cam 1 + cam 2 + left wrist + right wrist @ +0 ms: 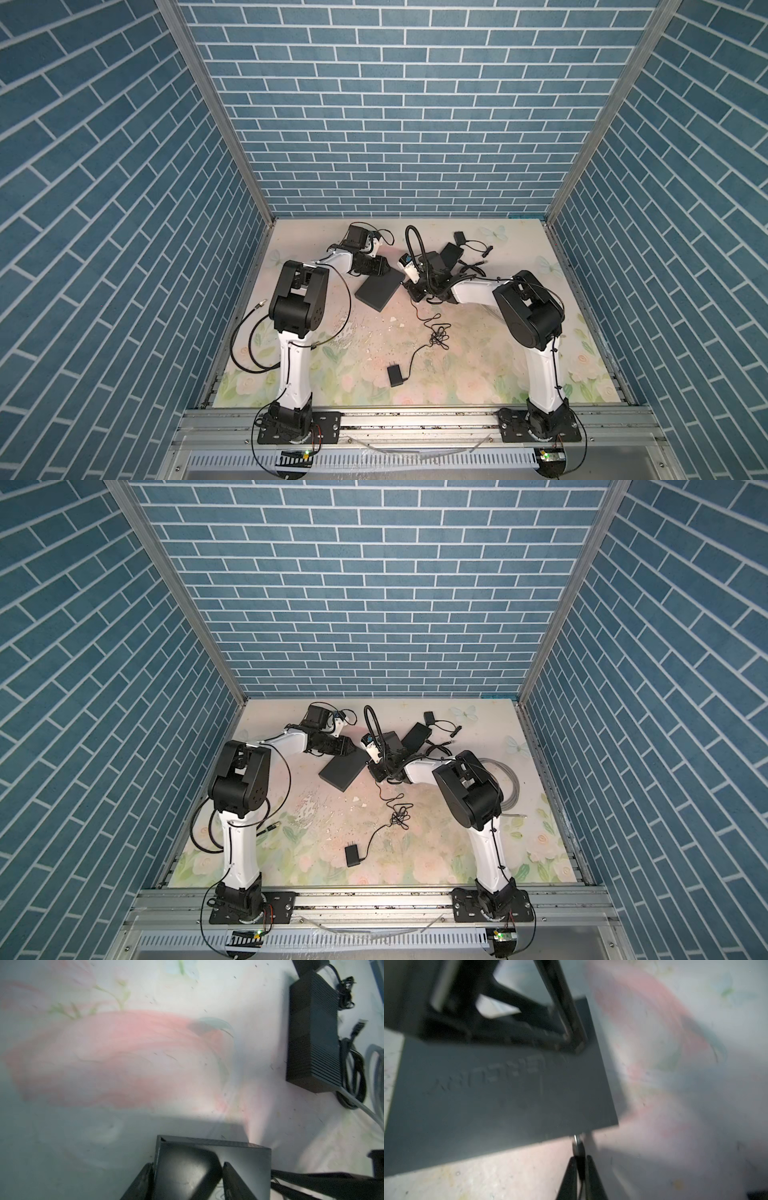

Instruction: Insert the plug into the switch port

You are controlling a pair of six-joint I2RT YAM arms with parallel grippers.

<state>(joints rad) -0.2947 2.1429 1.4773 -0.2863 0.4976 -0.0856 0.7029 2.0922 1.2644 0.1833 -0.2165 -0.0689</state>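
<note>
**Desk:** What's in the frame?

**Photographer:** Two arms meet at the back of the floral-print bench (457, 353). The left claw (188, 1167) is clenched across one corner of the flat dark-grey rectangular switch box (500, 1088). It looks like a bracing hold, so the box cannot slide when pushed.

**Desk:** And the plug?

**Photographer:** The small black barrel plug with a silver tip (578, 1143) sits at the edge of the switch box across from that hold, its tip touching the box. The port itself is hidden, so I cannot say whether the plug is seated. The right claw (580, 1160) has its jaws close on either side of the plug's body, in line with the push. I cannot tell whether they pinch it or stand just clear.

**Desk:** The cable?

**Photographer:** A thin black cord (432, 332) lies in a loose tangle, running back to the black wall adapter (395, 375). That slack probably means nothing tugs the plug sideways.
</note>
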